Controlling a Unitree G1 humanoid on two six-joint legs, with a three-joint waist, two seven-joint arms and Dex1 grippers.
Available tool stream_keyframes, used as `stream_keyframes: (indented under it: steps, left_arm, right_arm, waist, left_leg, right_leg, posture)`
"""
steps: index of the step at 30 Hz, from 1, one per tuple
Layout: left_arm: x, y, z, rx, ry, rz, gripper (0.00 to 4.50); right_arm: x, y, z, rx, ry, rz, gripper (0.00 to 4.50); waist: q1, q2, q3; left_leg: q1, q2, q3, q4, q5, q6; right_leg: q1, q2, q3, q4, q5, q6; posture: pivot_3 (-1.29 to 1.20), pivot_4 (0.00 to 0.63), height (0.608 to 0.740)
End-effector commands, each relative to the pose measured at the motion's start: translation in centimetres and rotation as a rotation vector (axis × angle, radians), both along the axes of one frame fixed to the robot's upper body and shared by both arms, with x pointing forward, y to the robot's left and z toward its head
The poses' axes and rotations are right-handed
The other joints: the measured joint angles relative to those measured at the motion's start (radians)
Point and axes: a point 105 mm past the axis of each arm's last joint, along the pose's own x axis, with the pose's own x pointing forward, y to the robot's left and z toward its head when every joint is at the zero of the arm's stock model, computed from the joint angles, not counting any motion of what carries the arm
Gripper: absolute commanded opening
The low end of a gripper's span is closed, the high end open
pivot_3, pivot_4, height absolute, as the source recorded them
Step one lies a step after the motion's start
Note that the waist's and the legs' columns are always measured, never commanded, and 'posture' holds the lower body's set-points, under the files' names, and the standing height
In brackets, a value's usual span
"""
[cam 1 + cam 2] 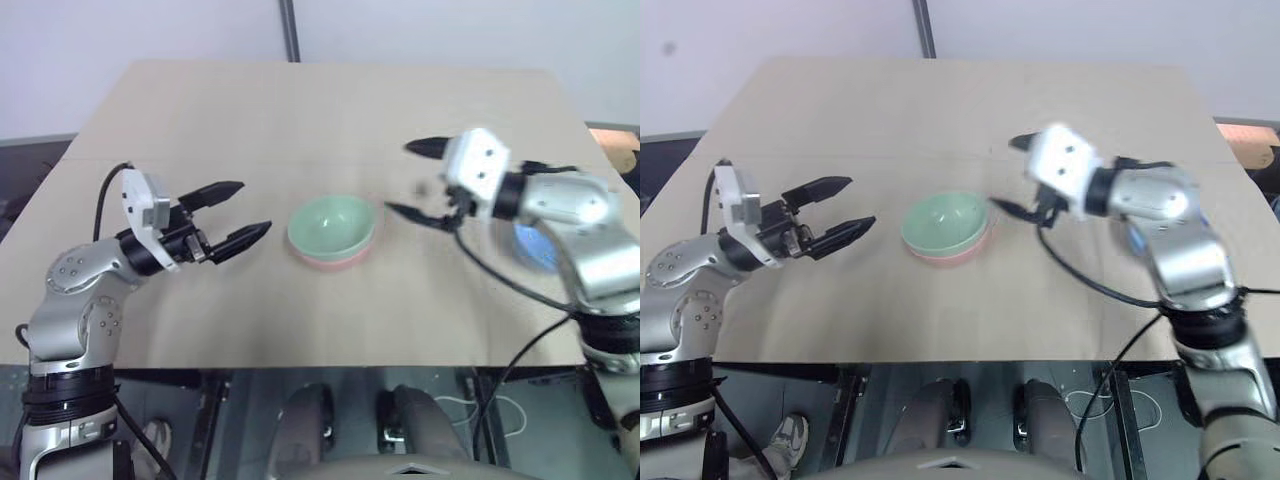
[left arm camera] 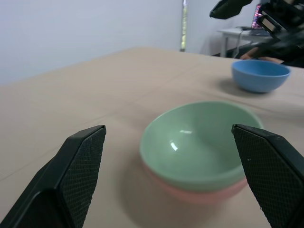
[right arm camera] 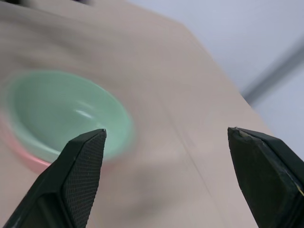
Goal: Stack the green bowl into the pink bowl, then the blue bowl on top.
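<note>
The table (image 1: 300,110) spreads across most of the frame, and the stack sits near its centre: the green bowl (image 1: 331,226) is nested inside the pink bowl (image 1: 334,262), whose rim shows as a thin salmon band beneath the green one. The first half of the task looks done to me.

What remains is the blue bowl (image 2: 260,75). In the left eye view it lies at the right edge of the frame, mostly hidden behind my right forearm, with just a patch of blue showing below the elbow. In the left wrist view it stands upright on the table well beyond the stack, alone.

That is the relation my next move turns on — the blue bowl lies to the right of the stack, on my right arm's side, and behind where my right gripper (image 1: 420,180) points. The right gripper hangs just right of the stack, aimed toward it, jaws spread wide and holding nothing. It would have to swing away from the stack, toward the frame's right edge, to reach the blue rim.

My left gripper (image 1: 232,212) hovers at centre left, jaws also spread wide and empty, pointing at the stack from the other side — the stack is between it and the blue bowl, so I judge the right arm the nearer one.
</note>
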Motion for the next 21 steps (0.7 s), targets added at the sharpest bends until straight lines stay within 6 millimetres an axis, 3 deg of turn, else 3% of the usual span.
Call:
stream_keyframes:
  steps: [1, 7, 11, 14, 18, 21]
  left_arm:
    - [-0.5, -1.6, 1.3, 0.015, -0.056, -0.084, 4.5]
    - [0.4, -2.1, 1.0, 0.032, -0.048, -0.126, 4.5]
    - [0.6, -2.3, 1.1, 0.033, -0.051, -0.141, 4.5]
    - [0.6, -2.4, 1.1, 0.036, -0.051, -0.148, 4.5]
    - [0.7, -2.3, 1.1, 0.039, -0.053, -0.147, 4.5]
    - [0.6, -2.1, 1.1, 0.039, -0.051, -0.138, 4.5]
  right_arm:
    - [-0.2, -4.5, -0.2, -0.016, -0.025, -0.254, 4.42]
    - [-0.3, -10.0, -5.4, 0.018, 0.112, -0.611, 4.42]
    - [0.0, -11.6, -8.4, 0.064, 0.195, -0.719, 4.42]
    - [0.1, -12.6, -9.9, 0.087, 0.238, -0.76, 3.6]
    - [0.5, -13.1, -10.0, 0.087, 0.232, -0.768, 1.61]
    - [0.9, -13.1, -9.8, 0.072, 0.213, -0.765, 0.67]
  waist:
    - [-0.002, 0.0, 0.0]
    - [-0.008, 0.0, 0.0]
    - [-0.008, 0.0, 0.0]
    - [-0.007, 0.0, 0.0]
    - [-0.007, 0.0, 0.0]
    - [-0.007, 0.0, 0.0]
  left_leg:
    - [0.0, 0.0, 0.0, 0.0, 0.0, 0.0]
    - [0.001, 0.0, 0.001, 0.0, 0.0, 0.0]
    - [0.002, 0.001, 0.002, 0.0, 0.001, -0.001]
    - [0.002, 0.001, 0.003, 0.0, 0.0, 0.0]
    - [0.001, 0.001, 0.002, 0.0, 0.0, 0.0]
    - [0.001, 0.001, 0.002, 0.0, 0.0, 0.0]
  right_leg:
    - [0.0, 0.0, 0.0, 0.001, 0.0, 0.0]
    - [0.0, 0.001, 0.001, 0.001, 0.0, 0.001]
    - [-0.001, 0.003, 0.002, 0.001, -0.002, 0.004]
    - [-0.001, 0.003, 0.003, 0.001, -0.002, 0.004]
    - [-0.001, 0.003, 0.003, 0.001, -0.002, 0.004]
    - [-0.001, 0.004, 0.003, 0.001, -0.003, 0.005]
  posture:
    - [0.0, 0.15, 0.74]
    - [0.0, 0.15, 0.74]
    - [0.0, 0.15, 0.74]
    - [0.0, 0.15, 0.74]
    - [0.0, 0.15, 0.74]
    - [0.0, 0.15, 0.74]
